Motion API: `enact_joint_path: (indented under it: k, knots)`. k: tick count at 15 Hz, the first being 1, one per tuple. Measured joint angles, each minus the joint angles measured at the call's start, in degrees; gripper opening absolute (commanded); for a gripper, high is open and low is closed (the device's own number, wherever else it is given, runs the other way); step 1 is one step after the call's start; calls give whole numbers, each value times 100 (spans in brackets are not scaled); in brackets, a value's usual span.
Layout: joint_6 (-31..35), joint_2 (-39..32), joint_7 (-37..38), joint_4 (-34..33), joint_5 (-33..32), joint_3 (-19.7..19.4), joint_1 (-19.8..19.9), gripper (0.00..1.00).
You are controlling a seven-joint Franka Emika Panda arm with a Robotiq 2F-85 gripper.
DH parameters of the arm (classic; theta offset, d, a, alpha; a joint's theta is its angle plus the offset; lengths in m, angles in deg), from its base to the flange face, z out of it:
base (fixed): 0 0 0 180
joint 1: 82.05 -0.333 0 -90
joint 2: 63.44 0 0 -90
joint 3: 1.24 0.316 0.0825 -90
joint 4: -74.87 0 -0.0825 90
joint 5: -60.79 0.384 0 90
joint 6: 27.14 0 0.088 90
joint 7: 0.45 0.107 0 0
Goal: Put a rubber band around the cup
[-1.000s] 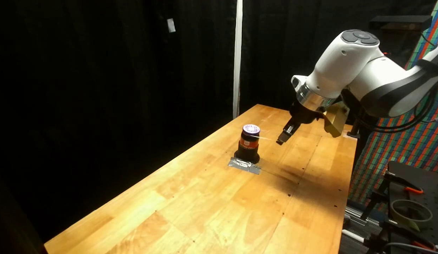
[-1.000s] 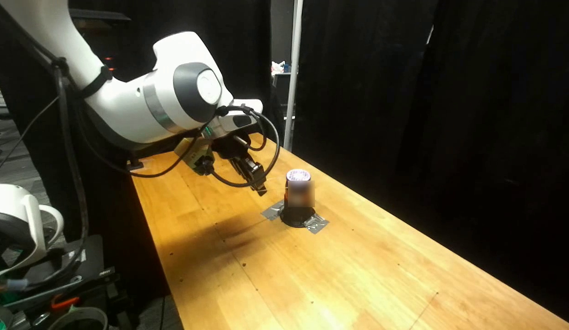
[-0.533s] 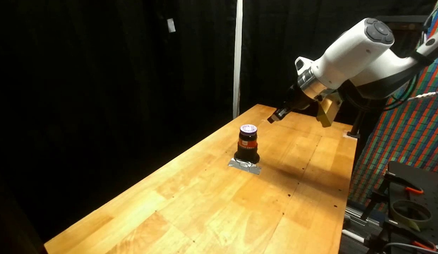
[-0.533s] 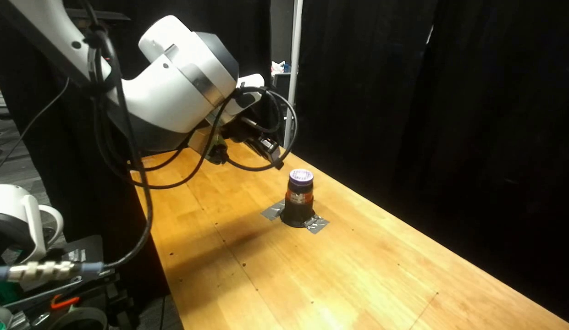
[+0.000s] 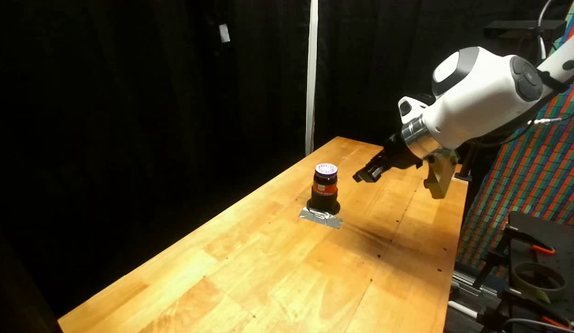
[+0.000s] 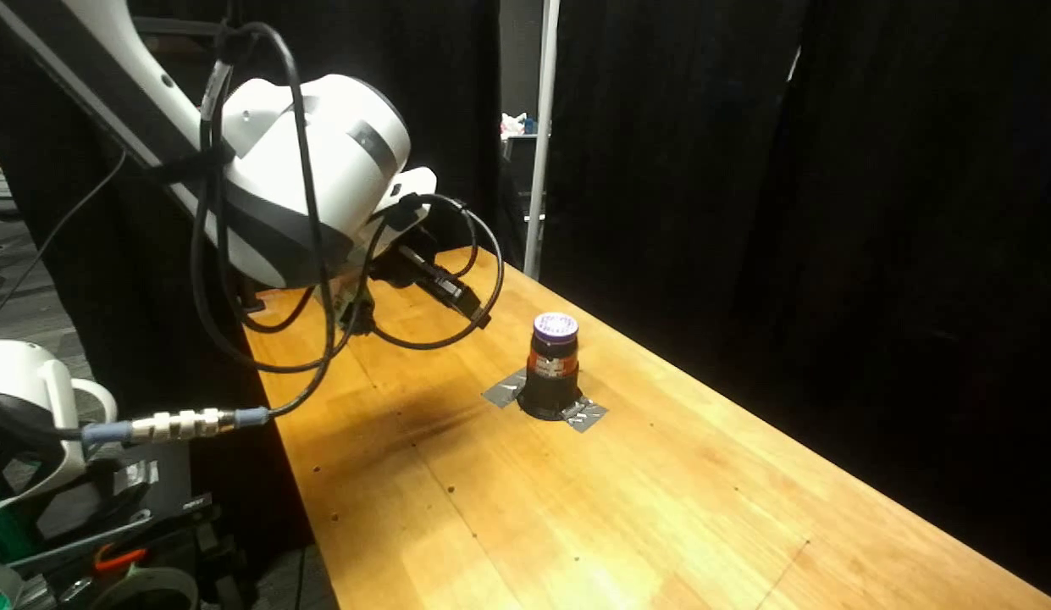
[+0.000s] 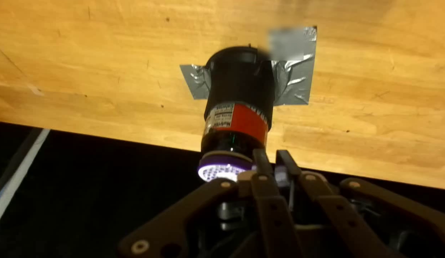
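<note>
The cup is a dark jar with an orange-red label and a purple-white lid. It stands upright on the table in both exterior views (image 5: 324, 188) (image 6: 552, 363) and in the wrist view (image 7: 240, 118). A thin tan band (image 7: 222, 153) runs around it just under the lid and looks like the rubber band. My gripper (image 5: 360, 177) is apart from the cup, on its robot side, at about lid height, also in an exterior view (image 6: 484, 322). In the wrist view, its fingertips (image 7: 272, 154) stand a small gap apart with nothing seen between them. The near finger overlaps the lid's edge there.
Grey tape strips (image 5: 320, 217) (image 6: 586, 415) hold the cup's base to the wooden table (image 5: 277, 268). A cable with a connector (image 6: 186, 425) hangs in loops from the arm. A black cart with a tape roll (image 5: 539, 282) stands beside the table.
One second ago a thin band was stretched from the cup's top to my gripper and the cup leaned slightly; now neither shows. The gripper rose, then came lower and back from the cup.
</note>
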Motion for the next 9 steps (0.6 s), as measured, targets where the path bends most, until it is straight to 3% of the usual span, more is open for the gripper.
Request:
enact_joint_path:
  k: [3, 4, 7, 9]
  knots:
    - [19, -37, -1049, 220, 1203, -45, 1, 72]
    - [-65, -12, -1497, 286, 1687, 193, 232, 78]
    - [-539, 210, -2745, 463, 3121, 1444, 1333, 99]
    - [-899, 431, -3520, 499, 4098, 2043, 1756, 100]
